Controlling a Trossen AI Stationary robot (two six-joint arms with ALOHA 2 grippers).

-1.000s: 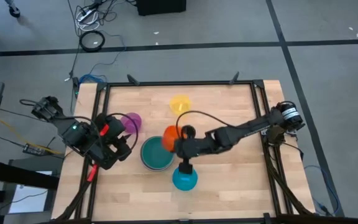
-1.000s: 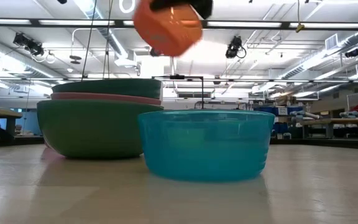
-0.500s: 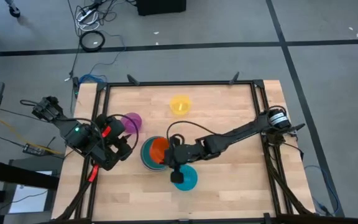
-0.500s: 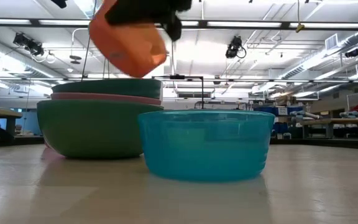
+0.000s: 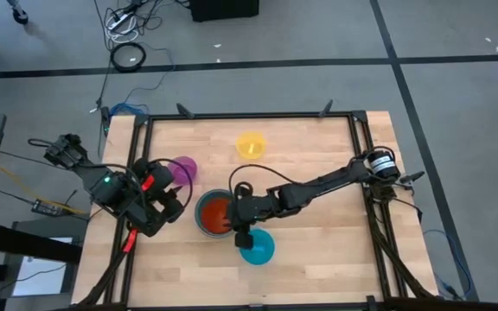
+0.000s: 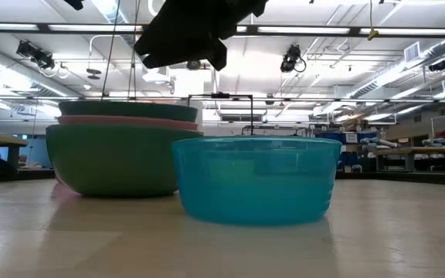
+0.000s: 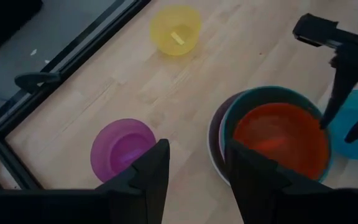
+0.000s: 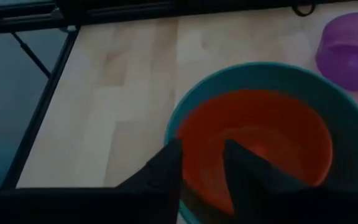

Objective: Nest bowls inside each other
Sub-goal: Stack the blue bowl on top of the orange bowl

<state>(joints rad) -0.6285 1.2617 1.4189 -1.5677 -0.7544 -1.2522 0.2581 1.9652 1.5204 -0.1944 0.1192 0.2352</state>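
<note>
An orange bowl point(image 5: 214, 212) sits upright inside a teal bowl point(image 8: 328, 87). The teal bowl tops a stack with a pink bowl point(image 6: 130, 120) and a sage green bowl point(image 6: 114, 158) at the bottom. My right gripper point(image 8: 201, 171) hangs open over the stack's right side, its fingers on either side of the orange bowl's rim. A blue bowl point(image 5: 256, 247) stands just near-right of the stack. A purple bowl point(image 5: 182, 169) and a yellow bowl point(image 5: 251, 144) stand apart on the table. My left gripper point(image 7: 194, 180) waits open at the table's left, with nothing between its fingers. My right gripper's fingers point(image 7: 328, 109) slant down from the table's right. They straddle the orange bowl's rim point(image 8: 197, 186) on the side toward the blue bowl. I cannot tell whether either finger touches the rim. The bowl rests in the teal bowl.
A black frame rail point(image 5: 249, 115) runs round the wooden table point(image 5: 318, 155). The blue bowl stands close under my right arm. Open tabletop lies at the far right and near right.
My right gripper has carried the tilted orange bowl down and toward the table's left and near edge, over the stack. The bowl now sits upright inside the teal bowl. The gripper's fingers have opened and let it go.
</note>
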